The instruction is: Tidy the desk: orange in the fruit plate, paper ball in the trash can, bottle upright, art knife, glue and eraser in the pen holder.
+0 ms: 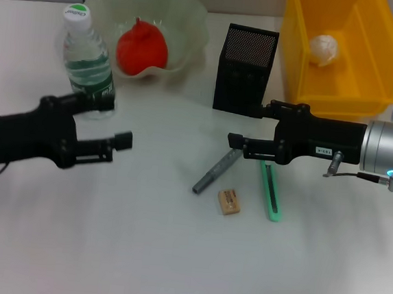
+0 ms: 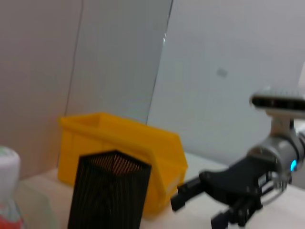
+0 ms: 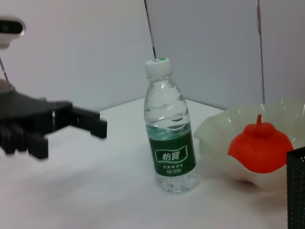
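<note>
Two grippers of mine hang open and empty: my right gripper [image 1: 240, 145] before the pen holder [image 1: 244, 70], my left gripper [image 1: 117, 121] farther left.

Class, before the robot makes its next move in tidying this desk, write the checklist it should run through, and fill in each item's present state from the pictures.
1. Orange in the fruit plate: ok.
2. Paper ball in the trash can: ok.
3. Bottle upright: ok.
4. Eraser in the pen holder: not ok, it lies on the desk, as do the grey stick and the green art knife.
5. Right gripper over the grey stick, open and empty: ok.
6. Left gripper free of the bottle, open: ok.
</note>
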Robot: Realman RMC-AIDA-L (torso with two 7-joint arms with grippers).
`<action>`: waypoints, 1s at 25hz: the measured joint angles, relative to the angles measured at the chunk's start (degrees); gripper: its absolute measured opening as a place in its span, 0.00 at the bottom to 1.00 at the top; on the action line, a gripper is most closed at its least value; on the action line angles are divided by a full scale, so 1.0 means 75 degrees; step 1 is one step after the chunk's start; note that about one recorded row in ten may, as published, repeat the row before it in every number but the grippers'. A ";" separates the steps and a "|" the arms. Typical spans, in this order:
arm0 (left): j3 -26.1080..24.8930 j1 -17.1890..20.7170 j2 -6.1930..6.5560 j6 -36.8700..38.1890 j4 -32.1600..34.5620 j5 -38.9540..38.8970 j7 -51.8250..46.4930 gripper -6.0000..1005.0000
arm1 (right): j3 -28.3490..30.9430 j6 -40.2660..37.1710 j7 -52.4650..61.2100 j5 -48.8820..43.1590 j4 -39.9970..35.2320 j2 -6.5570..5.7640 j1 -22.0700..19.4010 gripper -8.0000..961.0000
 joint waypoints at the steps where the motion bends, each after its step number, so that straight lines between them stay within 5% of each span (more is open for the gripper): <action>1: 0.0000 0.0001 -0.0025 -0.0049 -0.0002 0.0082 0.0049 0.84 | -0.0001 0.0000 0.0000 0.0001 0.0000 0.0000 0.0003 0.83; 19: -0.0002 -0.0204 -0.0075 -0.0672 -0.0502 0.0533 0.0417 0.84 | 0.0000 -0.0026 0.0081 -0.0007 -0.0074 -0.0019 0.0116 0.83; 25: -0.0010 -0.0260 -0.0080 -0.0693 -0.0502 0.0570 0.0403 0.84 | -0.0003 -0.0779 0.1310 -0.0293 -0.0854 -0.0047 0.0208 0.83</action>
